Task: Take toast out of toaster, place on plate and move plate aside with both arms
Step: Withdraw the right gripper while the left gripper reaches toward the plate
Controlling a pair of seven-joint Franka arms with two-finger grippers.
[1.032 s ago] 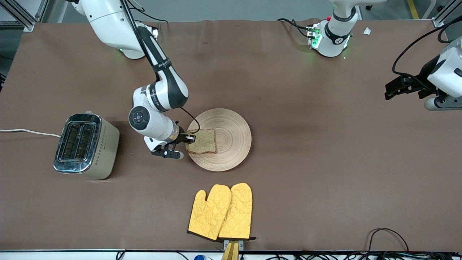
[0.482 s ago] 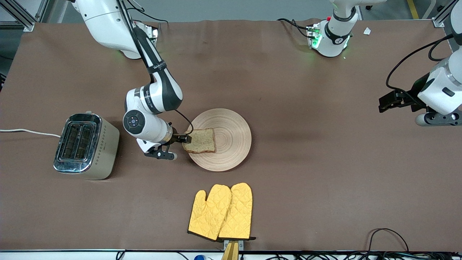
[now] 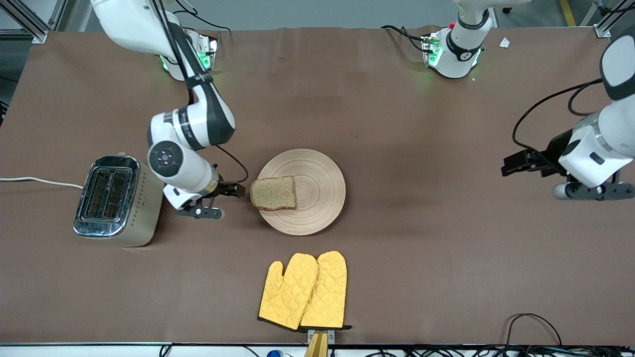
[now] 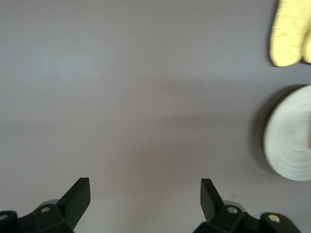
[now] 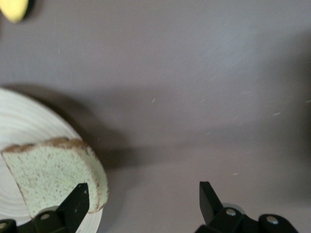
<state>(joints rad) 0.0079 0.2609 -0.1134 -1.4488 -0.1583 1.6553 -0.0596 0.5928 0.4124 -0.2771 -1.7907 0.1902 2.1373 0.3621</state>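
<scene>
The toast lies flat on the plate, at the rim toward the right arm's end, its edge slightly over the rim. My right gripper is open and empty, just off the toast, between it and the toaster. The right wrist view shows the toast on the plate beside one fingertip of the right gripper. My left gripper is open and empty over bare table toward the left arm's end, pointing down. In the left wrist view, the left gripper is wide open, with the plate farther off.
A chrome toaster stands toward the right arm's end, its cord running off the table. Two yellow oven mitts lie nearer the front camera than the plate and show in the left wrist view. Brown table between plate and left gripper.
My right gripper has let go of the toast and drawn back toward the toaster; the toast stays on the plate. My left arm has moved in toward the plate.
</scene>
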